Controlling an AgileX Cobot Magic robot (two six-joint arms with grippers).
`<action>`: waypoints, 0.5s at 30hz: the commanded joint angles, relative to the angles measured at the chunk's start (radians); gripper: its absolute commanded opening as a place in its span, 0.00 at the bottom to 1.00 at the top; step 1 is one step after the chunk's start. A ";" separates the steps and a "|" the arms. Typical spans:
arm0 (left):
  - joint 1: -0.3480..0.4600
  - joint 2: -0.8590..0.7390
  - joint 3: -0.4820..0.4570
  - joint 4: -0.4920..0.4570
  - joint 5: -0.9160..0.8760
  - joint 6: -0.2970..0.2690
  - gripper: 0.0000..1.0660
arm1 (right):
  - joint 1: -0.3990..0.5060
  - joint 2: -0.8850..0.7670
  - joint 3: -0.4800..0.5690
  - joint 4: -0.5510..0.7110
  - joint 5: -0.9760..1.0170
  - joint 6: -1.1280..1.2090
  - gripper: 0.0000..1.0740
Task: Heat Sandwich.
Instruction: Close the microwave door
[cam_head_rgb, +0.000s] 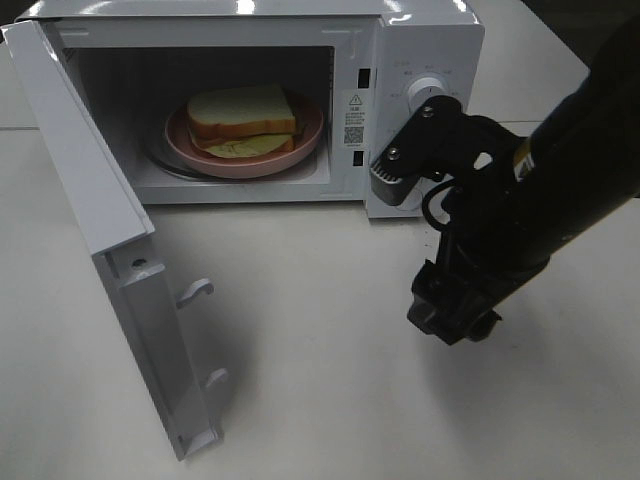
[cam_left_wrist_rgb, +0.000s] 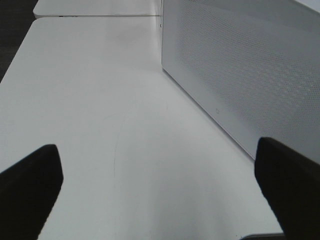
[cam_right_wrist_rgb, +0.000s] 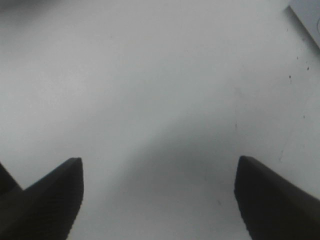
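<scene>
High view looks down from the near side on microwave (cam_head_rgb: 420, 60) and table (cam_head_rgb: 320, 380), left wrist low beside microwave, right wrist close over table, table shared.

Black right arm (cam_head_rgb: 520, 200), silver screws (cam_head_rgb: 428, 112), looped black cable (cam_head_rgb: 432, 205), perhaps yellow label (cam_head_rgb: 522, 160); ribbed dark tool fingers (cam_right_wrist_rgb: 50, 200).
</scene>
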 joint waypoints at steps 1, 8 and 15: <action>0.002 -0.029 0.003 -0.002 -0.003 -0.009 0.95 | 0.002 -0.090 0.048 0.005 0.055 0.073 0.73; 0.002 -0.029 0.003 -0.002 -0.003 -0.009 0.95 | 0.002 -0.204 0.076 0.005 0.169 0.166 0.72; 0.002 -0.029 0.003 -0.002 -0.003 -0.009 0.95 | 0.002 -0.306 0.076 0.004 0.344 0.211 0.71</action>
